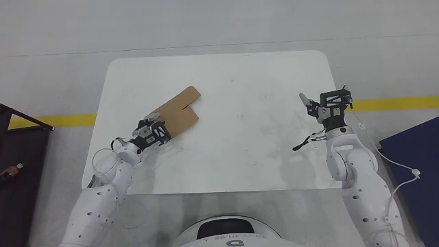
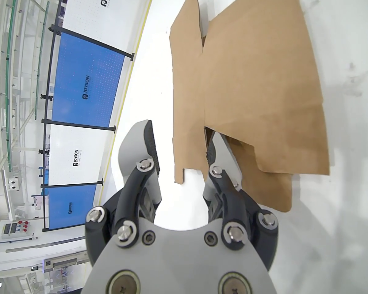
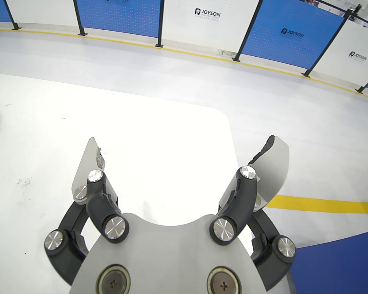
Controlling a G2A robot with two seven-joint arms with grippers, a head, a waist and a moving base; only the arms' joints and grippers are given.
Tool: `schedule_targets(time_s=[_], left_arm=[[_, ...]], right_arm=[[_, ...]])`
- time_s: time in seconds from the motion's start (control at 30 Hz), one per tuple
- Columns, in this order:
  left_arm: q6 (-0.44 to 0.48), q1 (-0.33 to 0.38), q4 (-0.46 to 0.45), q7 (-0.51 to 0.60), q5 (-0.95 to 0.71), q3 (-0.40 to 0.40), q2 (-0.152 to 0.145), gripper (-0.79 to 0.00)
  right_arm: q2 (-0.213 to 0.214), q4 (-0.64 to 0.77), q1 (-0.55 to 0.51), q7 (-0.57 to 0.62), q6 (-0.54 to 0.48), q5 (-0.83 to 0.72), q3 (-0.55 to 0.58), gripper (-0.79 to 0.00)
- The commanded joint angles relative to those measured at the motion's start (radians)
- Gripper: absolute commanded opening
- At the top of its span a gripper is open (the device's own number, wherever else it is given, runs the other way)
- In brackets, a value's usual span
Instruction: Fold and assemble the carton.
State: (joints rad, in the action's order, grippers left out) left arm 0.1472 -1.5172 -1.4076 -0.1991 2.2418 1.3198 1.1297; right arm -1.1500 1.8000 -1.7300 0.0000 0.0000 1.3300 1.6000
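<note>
Near left of table: left gripper (image 1: pixel 154 134) (image 2: pixel 181 133), grey metal fingers with black ribbed pads, parted about halfway, clamped on nothing. One finger tucked under the upper layer at the carton's near end; the other clear of the board, just beside a narrow flap. Carton (image 1: pixel 180 110) (image 2: pixel 257 77): flat brown cardboard blank, matt, slit and notched into flaps, lying on the left half of the table, slanting from near left to far right. Table (image 1: pixel 260 123) (image 2: pixel 349 123): white, smooth, round-cornered, dark scuffs towards the centre. At the right edge, well apart from the carton: right gripper (image 1: pixel 324 99) (image 3: pixel 182 142), spread wide, empty. Beyond the table: grey floor with yellow line (image 1: pixel 398 103), then blue and white partition panels (image 3: pixel 202 16) on black posts.
</note>
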Motion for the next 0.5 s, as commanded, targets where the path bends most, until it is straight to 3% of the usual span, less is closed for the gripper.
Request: schedule_targets(time_s=[0.0,0.27,0.3,0.33,0.47], left_arm=[[0.005,0.009,0.009,0.001,-0.007,-0.005,0.001,-0.434],[0.031,0.05,0.04,0.009,0.004,-0.027,0.004,-0.514],[0.032,0.054,0.042,0.008,0.002,-0.03,0.005,-0.573],[0.032,0.056,0.041,0.005,-0.004,-0.032,0.006,-0.779],[0.031,0.056,0.033,-0.013,-0.015,-0.033,0.006,-0.785]], right_arm=[[0.0,0.0,0.0,0.0,0.0,0.0,0.0,0.0],[0.0,0.0,0.0,0.0,0.0,0.0,0.0,0.0],[0.0,0.0,0.0,0.0,0.0,0.0,0.0,0.0],[0.0,0.0,0.0,0.0,0.0,0.0,0.0,0.0],[0.0,0.0,0.0,0.0,0.0,0.0,0.0,0.0]])
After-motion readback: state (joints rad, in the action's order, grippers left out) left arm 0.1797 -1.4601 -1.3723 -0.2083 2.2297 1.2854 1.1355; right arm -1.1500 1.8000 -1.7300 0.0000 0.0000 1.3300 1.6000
